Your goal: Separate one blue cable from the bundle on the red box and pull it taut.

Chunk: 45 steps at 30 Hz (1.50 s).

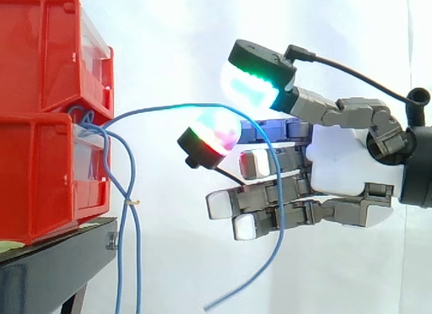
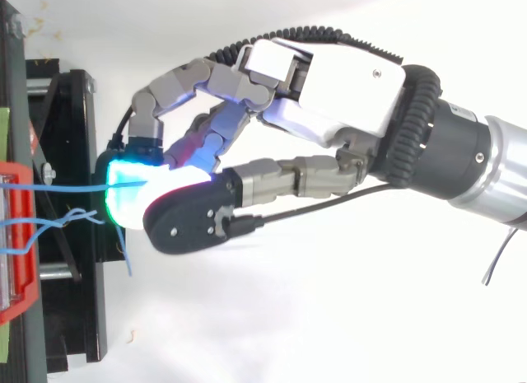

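Two stacked red bins (image 1: 40, 132) stand at the left on a black stand (image 1: 54, 260). A bundle of thin blue cables (image 1: 125, 219) comes out between them and hangs down past the stand. One blue cable (image 1: 155, 108) arcs away from the bundle to my hand (image 1: 344, 162). It runs through the narrow gap between the green-glowing thumb pad (image 1: 250, 91) and a magenta-green fingertip (image 1: 216, 133), then droops across the straight lower fingers to a loose end (image 1: 229, 294). In the top view this cable (image 2: 74, 186) runs straight from the red bin (image 2: 16, 235) to my hand (image 2: 346, 95).
A small pale tie (image 1: 133, 202) binds the hanging cables. The black stand (image 2: 74, 259) reaches out a little beyond the bins toward my hand. A white curtain lies behind everything, and there is open space below and to the right of the bins.
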Tool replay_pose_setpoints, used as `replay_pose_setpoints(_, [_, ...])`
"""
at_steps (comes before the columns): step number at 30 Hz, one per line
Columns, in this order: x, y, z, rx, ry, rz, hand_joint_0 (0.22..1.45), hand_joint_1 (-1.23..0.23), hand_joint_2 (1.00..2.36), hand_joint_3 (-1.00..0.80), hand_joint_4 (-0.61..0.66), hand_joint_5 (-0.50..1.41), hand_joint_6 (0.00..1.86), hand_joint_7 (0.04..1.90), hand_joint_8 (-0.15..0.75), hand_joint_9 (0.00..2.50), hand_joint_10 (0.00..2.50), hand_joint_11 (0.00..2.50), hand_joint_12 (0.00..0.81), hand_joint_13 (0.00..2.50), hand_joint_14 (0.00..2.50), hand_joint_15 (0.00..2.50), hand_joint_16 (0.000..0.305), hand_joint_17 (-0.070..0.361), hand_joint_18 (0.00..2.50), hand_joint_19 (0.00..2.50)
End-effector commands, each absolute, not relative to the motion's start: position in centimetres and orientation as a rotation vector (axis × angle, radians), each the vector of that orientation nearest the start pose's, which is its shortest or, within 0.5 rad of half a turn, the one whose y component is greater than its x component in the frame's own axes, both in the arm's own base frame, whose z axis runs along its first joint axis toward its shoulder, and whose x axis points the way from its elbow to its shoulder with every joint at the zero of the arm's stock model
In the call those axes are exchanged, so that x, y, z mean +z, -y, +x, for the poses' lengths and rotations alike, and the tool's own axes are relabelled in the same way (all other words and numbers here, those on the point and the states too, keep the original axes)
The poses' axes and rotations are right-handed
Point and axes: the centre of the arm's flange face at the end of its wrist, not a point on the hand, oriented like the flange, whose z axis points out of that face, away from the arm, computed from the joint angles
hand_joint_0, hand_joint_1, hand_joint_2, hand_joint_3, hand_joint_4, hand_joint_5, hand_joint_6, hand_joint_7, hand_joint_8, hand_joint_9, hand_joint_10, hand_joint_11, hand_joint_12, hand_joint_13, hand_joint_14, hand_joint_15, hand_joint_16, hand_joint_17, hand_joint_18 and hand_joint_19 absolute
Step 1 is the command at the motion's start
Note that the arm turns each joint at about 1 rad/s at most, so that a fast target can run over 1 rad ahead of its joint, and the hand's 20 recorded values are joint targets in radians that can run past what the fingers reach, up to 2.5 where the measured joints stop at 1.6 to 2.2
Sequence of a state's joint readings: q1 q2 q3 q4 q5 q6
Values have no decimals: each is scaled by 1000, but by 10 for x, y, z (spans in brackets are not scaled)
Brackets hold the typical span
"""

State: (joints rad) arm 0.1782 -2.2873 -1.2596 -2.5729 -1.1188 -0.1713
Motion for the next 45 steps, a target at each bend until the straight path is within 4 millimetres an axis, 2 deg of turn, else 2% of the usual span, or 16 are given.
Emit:
replay_pose_setpoints(1, [245,45,763,963,-976,1159,504,-455,1000,-495,63,-76,882,953,244,1264,23,631,368,930,21,503,58,131,703,733])
replay_pose_setpoints(3, [246,46,763,960,-977,1161,516,-436,1001,-481,64,-76,880,954,242,1263,27,634,364,927,20,506,58,129,689,747])
replay_pose_setpoints(7, [247,46,762,955,-990,1165,586,-639,1017,-268,65,-75,887,1023,234,1263,23,655,341,921,21,506,53,119,707,749])
replay_pose_setpoints(12, [254,48,760,950,-987,1168,599,-748,1019,-157,74,-74,909,996,243,1264,25,654,350,957,22,505,55,124,783,715])
replay_pose_setpoints(13, [256,48,759,951,-986,1168,646,-845,1023,-108,54,-80,919,1045,236,1240,26,683,337,950,22,509,52,118,782,711])
replay_pose_setpoints(21, [260,49,756,928,-1008,1175,659,-837,1023,-93,48,-77,938,1004,226,1257,23,680,335,965,22,536,52,118,797,732])
replay_pose_setpoints(28, [253,50,749,884,-1066,1198,644,-826,1022,-81,58,-70,934,1001,241,1260,24,663,347,962,21,534,55,123,789,723])
replay_pose_setpoints(45, [253,49,749,880,-1071,1199,640,-822,1018,-85,56,-66,932,1004,250,1242,23,635,360,945,22,533,56,127,773,717])
